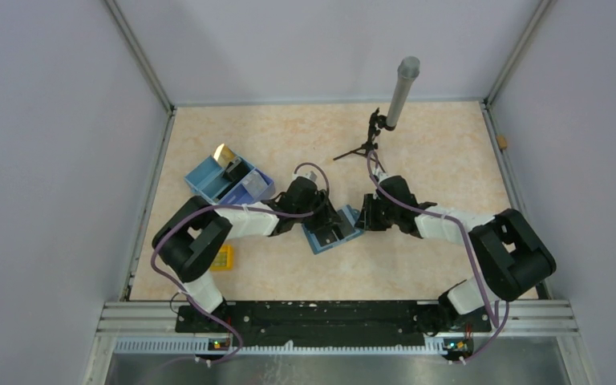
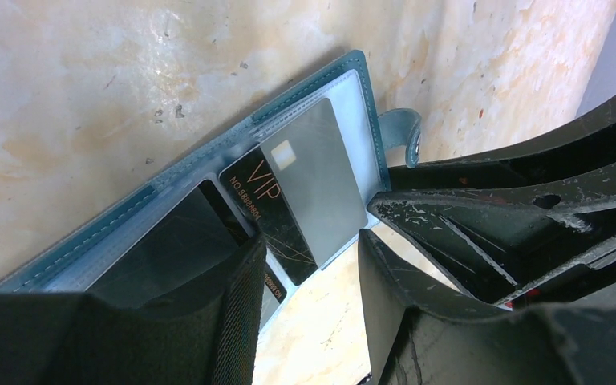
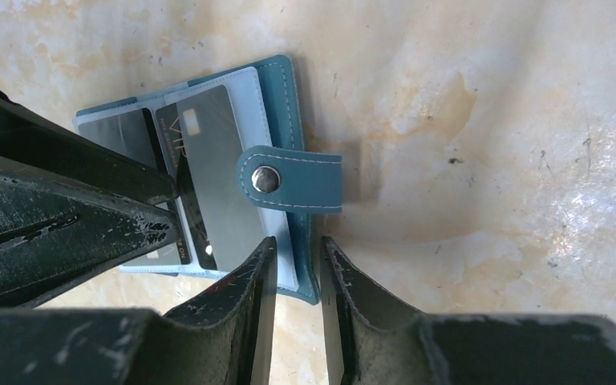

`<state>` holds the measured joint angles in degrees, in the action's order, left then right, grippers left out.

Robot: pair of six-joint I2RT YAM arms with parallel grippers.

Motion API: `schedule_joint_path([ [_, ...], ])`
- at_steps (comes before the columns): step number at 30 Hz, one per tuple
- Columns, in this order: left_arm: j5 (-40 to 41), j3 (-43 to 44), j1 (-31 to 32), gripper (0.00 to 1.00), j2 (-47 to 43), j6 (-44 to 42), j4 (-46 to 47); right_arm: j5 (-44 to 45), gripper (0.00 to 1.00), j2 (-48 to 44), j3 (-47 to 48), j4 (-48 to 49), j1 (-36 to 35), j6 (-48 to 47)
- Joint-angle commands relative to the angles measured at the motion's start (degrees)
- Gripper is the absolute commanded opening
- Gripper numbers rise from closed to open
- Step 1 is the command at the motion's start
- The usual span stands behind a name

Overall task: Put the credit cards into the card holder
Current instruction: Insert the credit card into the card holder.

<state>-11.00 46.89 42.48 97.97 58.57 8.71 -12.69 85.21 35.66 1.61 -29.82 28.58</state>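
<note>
Shows the card holder (image 3: 279,100) spread open and flat on the counter (image 1: 401,265), directly beneath the left gripper (image 2: 309,257) and the right gripper (image 3: 295,255), nose to nose. Finds the left gripper's jaws well apart, one finger apparently bearing on the holder's leaf on its own side, clamping nothing. Finds the right gripper's jaws a narrow slit apart, straddling the holder's near edge just short of the clasp strap (image 3: 289,178), gripping nothing that can be made out. Puts a VIP card (image 2: 261,204), part grey and part black, in the clear sleeve (image 3: 250,96) just ahead of both. Reads as the letting-go at the end of one card's delivery. Calls next for backing the left gripper away without dragging sleeve or strap, while keeping the right at the holder's edge. Places a blue tray (image 1: 208,183) well off to the left gripper's left, beyond its forearm, with a gold card (image 1: 224,153) standing in it, seemingly more to collect. Sets a yellow block (image 1: 222,257) back by the left arm's elbow, out of the path, and a grey tube (image 1: 402,90) on a small stand (image 1: 366,147) beyond the right gripper, worth minding on any lift. Flags crowded fingers over so small a target as the chief obstacle.
</note>
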Motion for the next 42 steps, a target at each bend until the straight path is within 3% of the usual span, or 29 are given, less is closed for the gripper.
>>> schedule_joint_path([
  [1, 0.3, 1.7, 0.4, 0.48, 1.5, -0.1, 1.3, -0.9, 0.26, -2.2, -0.2, 1.6, 0.4, 0.9],
  [20, 0.0, 4.0, 1.1, 0.48, 3.8, 1.3, 7.0, -0.8, 0.41, -3.2, -1.5, 2.9, 0.4, 2.5],
  [28, 1.8, 3.3, 0.3, 0.56, -2.1, -2.9, 7.6, 3.6, 0.53, -11.7, -0.9, -4.9, 0.4, 0.6],
  [34, 3.2, -0.5, -1.6, 0.63, -10.1, -7.2, -0.4, 2.2, 0.5, -15.7, 0.7, -8.2, 0.4, -1.5],
  [38, 4.8, -2.5, -1.7, 0.64, -13.2, -8.6, -7.8, 0.9, 0.44, -14.2, 1.0, -7.5, 0.4, -1.7],
  [42, 4.3, -6.5, -2.3, 0.65, -14.5, -7.7, -7.9, -1.3, 0.4, -10.8, 0.7, -5.1, 0.4, -1.3],
])
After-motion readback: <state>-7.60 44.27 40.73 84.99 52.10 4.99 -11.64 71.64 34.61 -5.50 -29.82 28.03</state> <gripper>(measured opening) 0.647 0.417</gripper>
